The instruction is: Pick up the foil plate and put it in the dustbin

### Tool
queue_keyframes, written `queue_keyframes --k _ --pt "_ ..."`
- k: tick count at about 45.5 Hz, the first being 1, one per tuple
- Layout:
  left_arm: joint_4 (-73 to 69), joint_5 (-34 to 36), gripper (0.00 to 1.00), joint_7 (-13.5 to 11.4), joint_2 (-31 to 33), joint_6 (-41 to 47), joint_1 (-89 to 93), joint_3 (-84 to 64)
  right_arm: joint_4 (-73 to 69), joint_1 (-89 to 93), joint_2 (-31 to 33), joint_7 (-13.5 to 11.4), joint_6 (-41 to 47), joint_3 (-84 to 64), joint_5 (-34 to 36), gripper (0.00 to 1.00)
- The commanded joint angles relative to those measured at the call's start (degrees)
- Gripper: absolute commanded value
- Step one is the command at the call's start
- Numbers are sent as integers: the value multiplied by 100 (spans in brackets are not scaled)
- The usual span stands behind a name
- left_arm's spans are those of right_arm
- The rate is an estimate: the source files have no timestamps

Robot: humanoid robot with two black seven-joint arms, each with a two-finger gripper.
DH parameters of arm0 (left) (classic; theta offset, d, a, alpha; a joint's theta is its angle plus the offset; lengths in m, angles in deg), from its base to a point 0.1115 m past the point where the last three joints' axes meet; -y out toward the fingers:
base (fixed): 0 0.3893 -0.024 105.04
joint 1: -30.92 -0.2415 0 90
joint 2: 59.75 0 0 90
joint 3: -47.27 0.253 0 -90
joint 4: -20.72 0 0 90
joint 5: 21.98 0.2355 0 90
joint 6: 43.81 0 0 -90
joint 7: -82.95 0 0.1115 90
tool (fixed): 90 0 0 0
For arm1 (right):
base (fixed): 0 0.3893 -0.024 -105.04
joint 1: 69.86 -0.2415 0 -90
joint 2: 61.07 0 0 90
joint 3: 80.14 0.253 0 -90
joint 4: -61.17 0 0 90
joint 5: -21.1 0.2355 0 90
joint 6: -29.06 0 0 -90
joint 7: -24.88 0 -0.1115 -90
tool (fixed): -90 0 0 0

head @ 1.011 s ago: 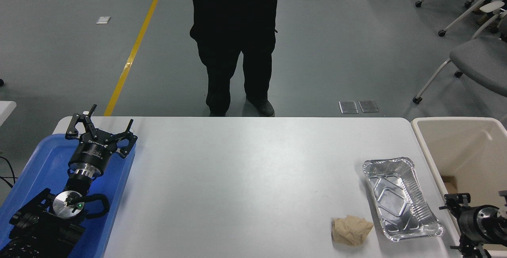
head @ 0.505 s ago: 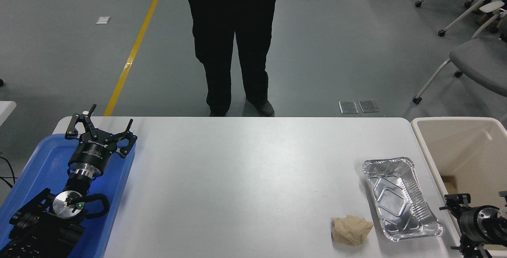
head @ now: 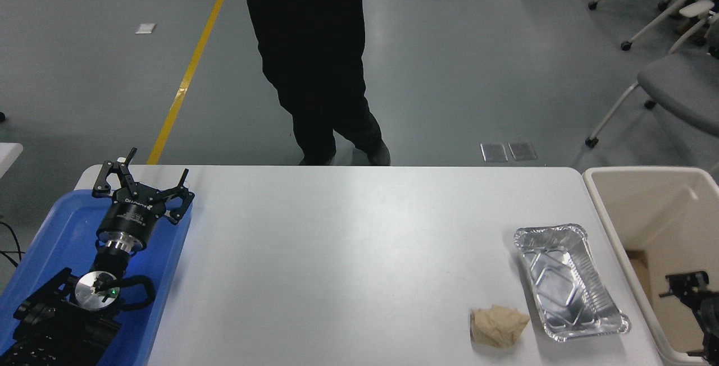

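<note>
The foil plate lies empty on the white table near its right edge, long side running towards me. Right of the table stands the cream dustbin, and a brown patch shows at its bottom. My right gripper reaches in from the lower right corner above the dustbin's inside, to the right of the foil plate and apart from it. Only a small part of it shows. My left gripper is parked open over a blue tray at the lower left, holding nothing.
A crumpled tan paper wad sits just left of the foil plate's near end. A person in black stands at the table's far edge. Office chairs stand on the floor at the upper right.
My right gripper has drawn back to the right, from beside the table's edge to over the dustbin, with less of it in view. The person has stepped left. The foil plate has not moved.
</note>
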Motion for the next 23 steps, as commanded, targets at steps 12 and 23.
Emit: queue_keyframes --k 12,23 --pt "0 9 99 7 0 0 2 3 -2025 -4457 -650 62 1463 -2195 -1958 100" --pt "0 0 99 7 0 0 -7 3 -2315 -5891 -1072 71 2695 -2152 -2028 100"
